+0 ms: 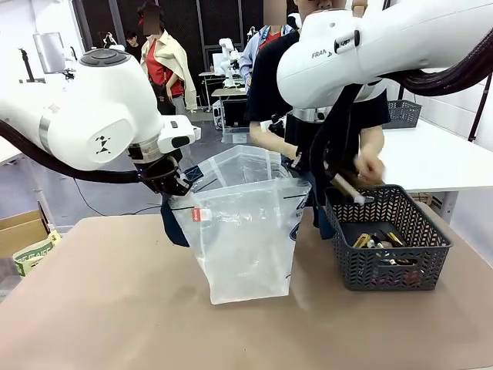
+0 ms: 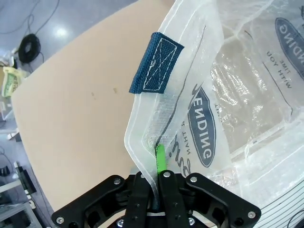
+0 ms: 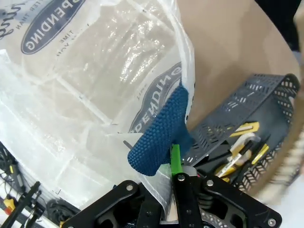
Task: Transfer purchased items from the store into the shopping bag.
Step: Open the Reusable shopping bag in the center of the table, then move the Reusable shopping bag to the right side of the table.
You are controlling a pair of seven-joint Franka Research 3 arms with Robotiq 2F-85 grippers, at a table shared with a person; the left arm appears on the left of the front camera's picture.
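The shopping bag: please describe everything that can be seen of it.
The shopping bag is translucent clear plastic with navy strap handles, a small red tag and dark oval lettering. It stands upright on the brown table, left of the mesh basket, mouth open, looking empty. The left gripper and the right gripper each have their jaws shut on opposite sides of its rim, near the straps.
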